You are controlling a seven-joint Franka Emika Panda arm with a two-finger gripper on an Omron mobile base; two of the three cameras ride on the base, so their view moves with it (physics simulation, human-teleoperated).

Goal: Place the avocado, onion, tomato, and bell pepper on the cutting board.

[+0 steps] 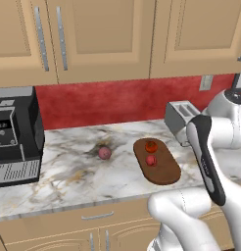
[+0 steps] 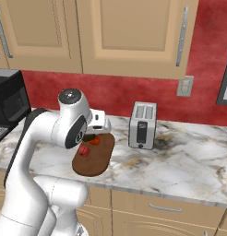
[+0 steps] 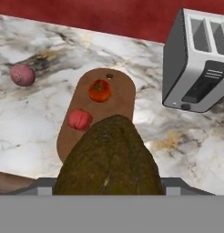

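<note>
The avocado [image 3: 109, 159], dark olive-brown and rough, looms large in the hand view, and my gripper [image 2: 93, 133] is shut on it. It hangs above the near part of the cutting board [image 3: 118, 98], a dark reddish-brown oval. On the board lie the tomato [image 3: 99, 90], with its green stem, and the red bell pepper [image 3: 79, 119]. These two also show in the left base view as tomato [image 1: 151, 146] and bell pepper [image 1: 151, 160]. The pinkish onion [image 1: 104, 152] rests on the marble counter left of the board. My fingertips show on either side of the avocado.
A silver toaster [image 2: 143, 124] stands just right of the board against the red wall. A black coffee machine [image 1: 14, 132] sits at the counter's far left. Wooden cabinets hang overhead. The counter's front edge [image 1: 93, 203] runs below the board.
</note>
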